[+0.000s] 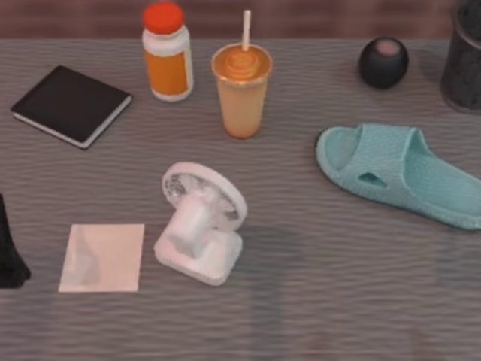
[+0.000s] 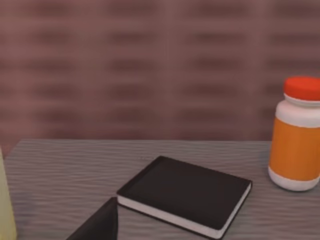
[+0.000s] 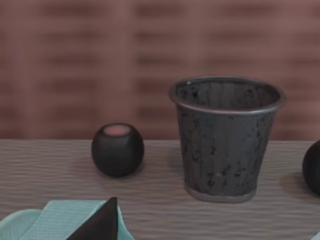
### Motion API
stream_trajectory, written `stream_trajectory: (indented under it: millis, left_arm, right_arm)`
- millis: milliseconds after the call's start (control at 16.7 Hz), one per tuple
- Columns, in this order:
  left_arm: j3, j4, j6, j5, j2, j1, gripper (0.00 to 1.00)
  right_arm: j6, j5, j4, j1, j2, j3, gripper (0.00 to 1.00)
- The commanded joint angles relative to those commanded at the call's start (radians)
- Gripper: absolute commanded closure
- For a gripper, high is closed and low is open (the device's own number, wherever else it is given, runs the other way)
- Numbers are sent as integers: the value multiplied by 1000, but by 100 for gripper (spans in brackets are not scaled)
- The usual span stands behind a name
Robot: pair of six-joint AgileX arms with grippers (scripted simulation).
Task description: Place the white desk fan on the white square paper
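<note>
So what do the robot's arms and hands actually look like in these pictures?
Very little shows. In the top view, a matte black, angular piece of the left arm pokes in at the table's left edge; the right arm is out of view. Each wrist view shows only one dark, pointed black wedge at its lower edge. No cables or markings show.

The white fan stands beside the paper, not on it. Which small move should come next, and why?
Probably the left arm should reach toward the fan. The fan stands free just right of the white paper, touching no gripper, and the paper is bare. The left arm is parked at the table's left edge, on the paper's side; the right arm does not show in the top view.
</note>
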Motion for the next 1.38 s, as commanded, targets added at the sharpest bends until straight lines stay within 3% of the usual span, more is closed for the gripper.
stream_trajectory:
  millis: [240,480,960,1380]
  left_arm:
    - [21,-25,23,6,30,-12,0]
    - [155,-164,151,28,201,-76,0]
    - [718,-650,614,60,842,-276,0]
    - [1327,-1094,1057,48,1494,-450,0]
  right_arm:
    - [0,0,0,0,0,0,0]
    - [0,0,0,0,0,0,0]
    - [0,0,0,0,0,0,0]
    - [0,0,0,0,0,0,0]
